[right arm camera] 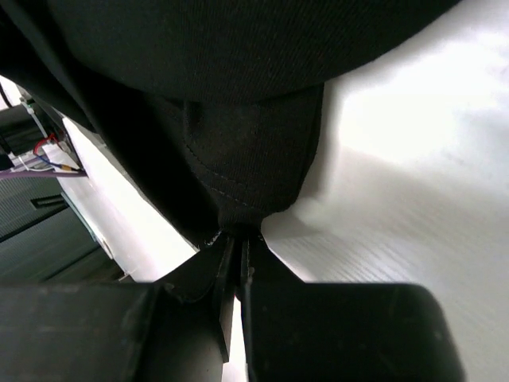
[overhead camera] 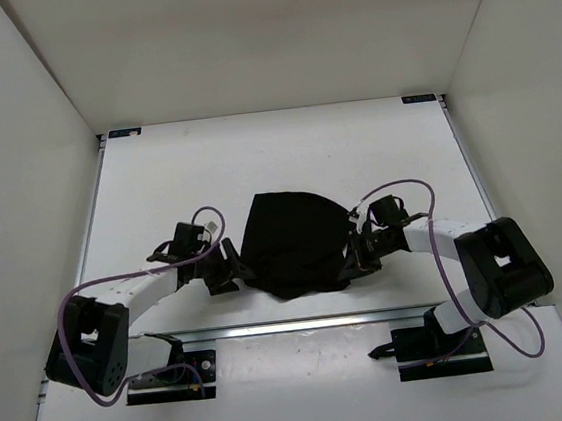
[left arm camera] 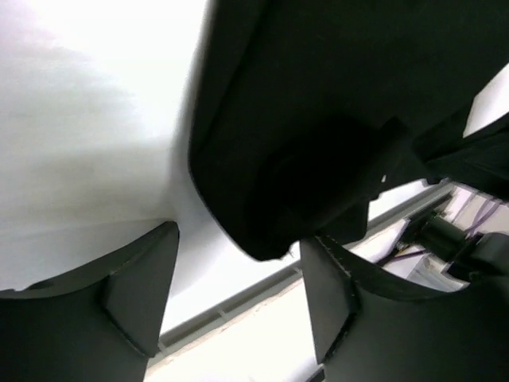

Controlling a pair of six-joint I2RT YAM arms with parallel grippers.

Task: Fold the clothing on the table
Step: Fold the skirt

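The black clothing (overhead camera: 294, 239) lies bunched in a rounded heap on the white table (overhead camera: 275, 151), between my two grippers. My left gripper (overhead camera: 235, 266) stands open at the heap's lower left edge. In the left wrist view its fingers (left arm camera: 143, 278) are spread, and the clothing's hem (left arm camera: 318, 119) hangs just above the gap (left arm camera: 238, 237) without being pinched. My right gripper (overhead camera: 356, 258) is at the heap's lower right. In the right wrist view its jaws (right arm camera: 238, 239) are shut on a stitched corner of the clothing (right arm camera: 238, 79).
A metal rail (overhead camera: 303, 324) runs along the table's near edge, just on the near side of both grippers, and also shows in the left wrist view (left arm camera: 238, 306). White walls (overhead camera: 23, 147) enclose the left, right and back. Both arm bases (overhead camera: 167, 373) sit below the rail.
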